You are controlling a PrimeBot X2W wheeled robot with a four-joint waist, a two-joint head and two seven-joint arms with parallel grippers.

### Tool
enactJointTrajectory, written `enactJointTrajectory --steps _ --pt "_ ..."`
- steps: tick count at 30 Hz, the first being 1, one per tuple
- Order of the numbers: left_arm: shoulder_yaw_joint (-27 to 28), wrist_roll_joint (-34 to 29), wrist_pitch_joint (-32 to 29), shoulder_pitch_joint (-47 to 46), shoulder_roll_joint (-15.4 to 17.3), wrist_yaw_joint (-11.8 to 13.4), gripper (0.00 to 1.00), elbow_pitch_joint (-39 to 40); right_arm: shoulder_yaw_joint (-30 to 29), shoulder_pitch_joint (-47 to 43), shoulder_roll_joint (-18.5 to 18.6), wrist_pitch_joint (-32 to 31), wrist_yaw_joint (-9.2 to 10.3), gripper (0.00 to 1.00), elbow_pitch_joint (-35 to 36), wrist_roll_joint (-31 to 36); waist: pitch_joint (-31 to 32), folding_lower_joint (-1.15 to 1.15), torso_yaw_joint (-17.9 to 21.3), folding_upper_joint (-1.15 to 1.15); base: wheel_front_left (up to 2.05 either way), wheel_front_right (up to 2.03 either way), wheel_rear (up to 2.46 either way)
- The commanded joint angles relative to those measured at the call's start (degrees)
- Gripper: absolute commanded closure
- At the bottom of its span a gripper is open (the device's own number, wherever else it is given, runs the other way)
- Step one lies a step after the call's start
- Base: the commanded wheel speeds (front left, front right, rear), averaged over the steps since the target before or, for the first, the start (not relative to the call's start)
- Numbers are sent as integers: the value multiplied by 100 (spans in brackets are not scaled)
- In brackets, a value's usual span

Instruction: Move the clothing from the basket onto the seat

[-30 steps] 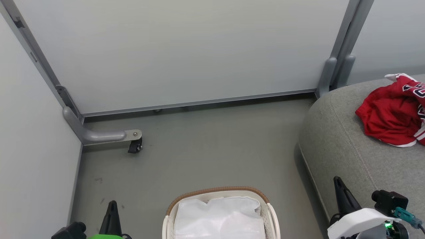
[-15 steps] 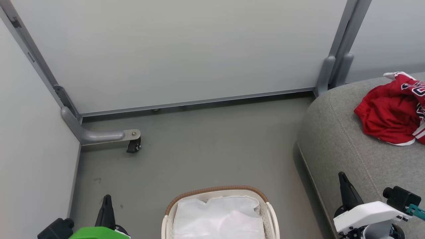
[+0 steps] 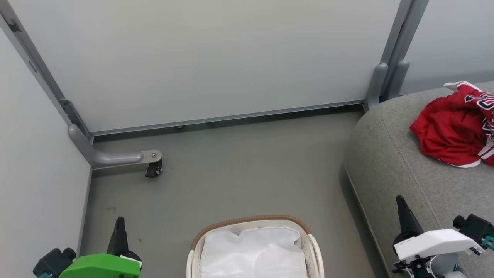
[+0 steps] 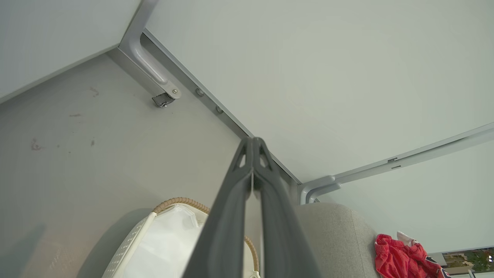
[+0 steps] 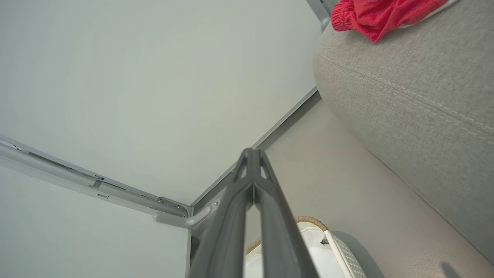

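The red clothing (image 3: 453, 135) lies crumpled on the light-grey seat (image 3: 393, 162) at the far right, lettering and white trim showing; it also appears as a red heap (image 4: 401, 260) and at the top edge (image 5: 382, 11). The white basket (image 3: 252, 224) with its tan rim stands on the floor at bottom centre, holding just its white liner (image 3: 252, 253). My left gripper (image 3: 119, 221) is shut and empty at lower left, left of the basket. My right gripper (image 3: 399, 199) is shut and empty at lower right, over the seat's front edge.
Pale partition walls close off the back and left. A grey metal foot with a black caster (image 3: 153, 170) juts onto the grey floor at left. A grey post (image 3: 380, 83) stands at the corner beside the seat.
Both arms have drawn outward and up in view, the left to the left and the right to the right. The camera has shifted slightly. Clothing and basket lie as before.
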State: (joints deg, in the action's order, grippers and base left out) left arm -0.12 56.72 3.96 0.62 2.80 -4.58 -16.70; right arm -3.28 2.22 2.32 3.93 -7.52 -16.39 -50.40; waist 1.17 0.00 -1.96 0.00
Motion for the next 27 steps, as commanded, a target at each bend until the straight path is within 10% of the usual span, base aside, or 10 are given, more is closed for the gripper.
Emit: enactJointTrajectory --steps 1,27 --pt "50 161 -50 -168 11 -46 100 92 -36 153 39 -50 2 100 91 -194 -3 0 4 0 0 0 0" --pt "313 1565 -466 -412 13 -155 100 168 -159 265 52 -466 3 100 159 -1844 -47 0 68 0 0 0 0"
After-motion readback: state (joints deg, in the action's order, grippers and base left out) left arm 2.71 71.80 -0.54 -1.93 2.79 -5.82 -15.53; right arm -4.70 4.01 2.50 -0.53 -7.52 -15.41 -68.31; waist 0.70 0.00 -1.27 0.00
